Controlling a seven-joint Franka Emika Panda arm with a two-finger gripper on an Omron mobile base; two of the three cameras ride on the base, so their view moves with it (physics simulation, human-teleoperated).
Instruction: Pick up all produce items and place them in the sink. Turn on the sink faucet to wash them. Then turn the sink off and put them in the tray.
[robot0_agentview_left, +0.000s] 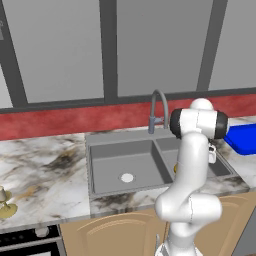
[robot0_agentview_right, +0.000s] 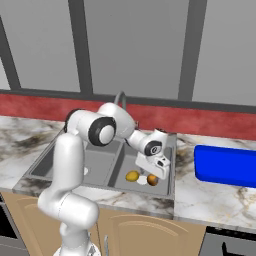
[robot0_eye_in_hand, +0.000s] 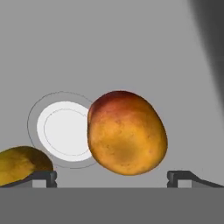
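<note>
The gripper (robot0_eye_in_hand: 112, 177) is seen spread wide and holding nothing, poised directly over the orange-red fruit (robot0_eye_in_hand: 126, 133) in the right basin of the sink (robot0_agentview_right: 112, 170). That fruit sits centre frame between the fingertips, long axis tilted slightly from vertical. A yellow fruit (robot0_eye_in_hand: 19, 164) lies lower left, beside the pale drain (robot0_eye_in_hand: 63, 129). Two fruits are counted, one blue tray (robot0_agentview_right: 227, 165), one faucet (robot0_agentview_left: 157, 110).
</note>
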